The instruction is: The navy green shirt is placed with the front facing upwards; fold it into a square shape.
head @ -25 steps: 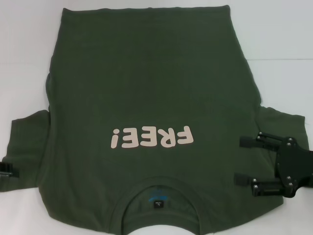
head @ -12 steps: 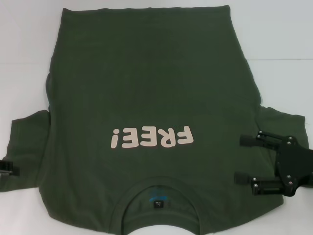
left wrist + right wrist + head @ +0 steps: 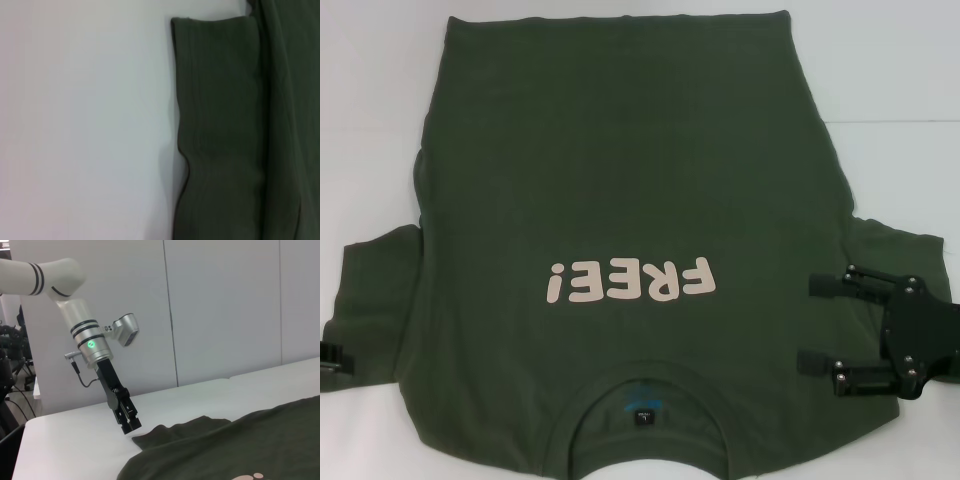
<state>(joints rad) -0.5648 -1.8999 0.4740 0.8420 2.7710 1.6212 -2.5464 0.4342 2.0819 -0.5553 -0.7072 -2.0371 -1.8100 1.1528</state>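
From the head view we see the navy green shirt point(image 3: 620, 250) flat across the white counter point(image 3: 900, 80), the right end effector point(image 3: 820, 325) spread open over its right sleeve. The left wrist view shows sleeve and bare counter. In the right wrist view, the left end effector point(image 3: 131, 427) is open just beside the sleeve tip.

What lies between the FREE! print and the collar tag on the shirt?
Green cloth, the collar band and a small blue mark of the navy green shirt separate FREE! print and collar tag, head view.

Right gripper point(image 3: 817, 325) fingers spread; left gripper point(image 3: 129, 427) open, low
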